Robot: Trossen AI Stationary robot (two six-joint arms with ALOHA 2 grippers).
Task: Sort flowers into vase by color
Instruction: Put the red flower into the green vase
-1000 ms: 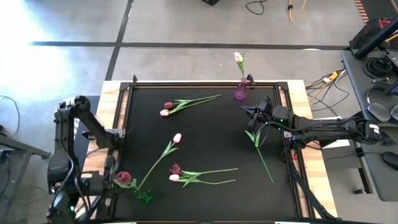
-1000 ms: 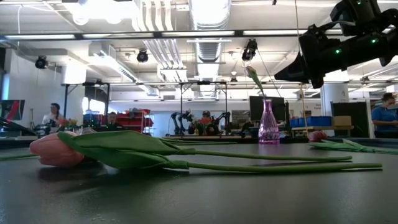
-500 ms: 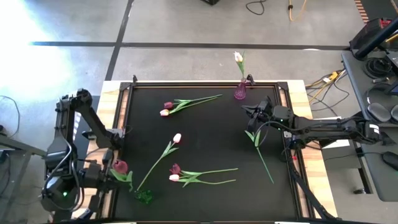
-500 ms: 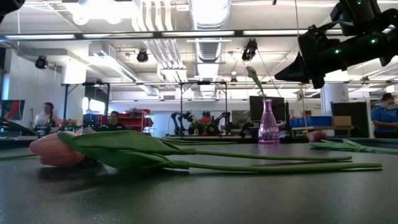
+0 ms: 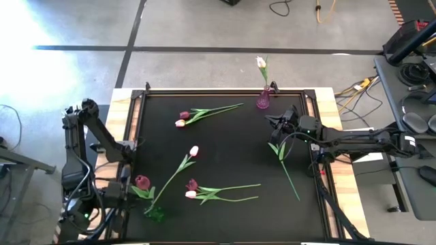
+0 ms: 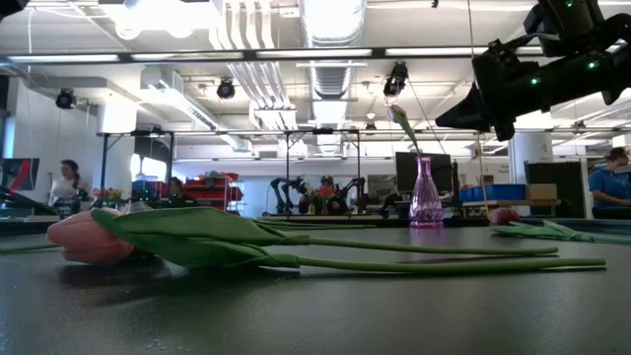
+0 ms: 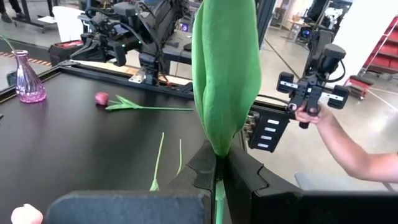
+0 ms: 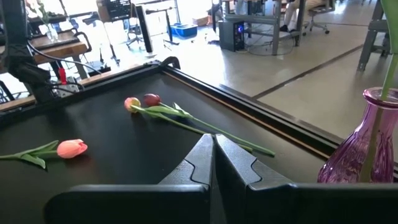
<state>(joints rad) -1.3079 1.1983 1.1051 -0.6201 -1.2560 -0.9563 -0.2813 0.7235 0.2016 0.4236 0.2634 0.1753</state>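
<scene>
My left gripper (image 5: 133, 188) is at the table's near left, shut on a dark magenta tulip (image 5: 142, 182) whose broad green leaf (image 7: 225, 68) fills the left wrist view. Just near of it stands a small green vase (image 5: 158, 215). At the far right, a purple vase (image 5: 263, 101) holds a pale tulip (image 5: 261, 62). My right gripper (image 5: 268, 121) hovers shut and empty beside it, above a stem with leaves (image 5: 283, 156) lying on the mat. More tulips lie flat: a pair (image 5: 182, 119), a single pale one (image 5: 194, 151), another pair (image 5: 191, 189). My left gripper pinches the magenta tulip's thin stem (image 7: 216, 186) between its two fingers, just under the base of the big leaf. The fingers come in about level from the table's left side. The tulip is lifted off the mat; whether its lower end reaches the green vase I cannot tell.
The black mat has a raised dark frame (image 5: 225, 90) with wooden table borders outside it. Beyond the table, a person's hand (image 7: 308, 112) holds a hand-held device, and other people and benches show in the room (image 6: 606, 182). The mat's middle (image 5: 231, 146) is bare.
My left gripper has carried the magenta tulip toward the table's far edge, then a little to the right over the mat's edge, rolling slightly; the head now sits farther from the near edge. It stays shut on the stem.
</scene>
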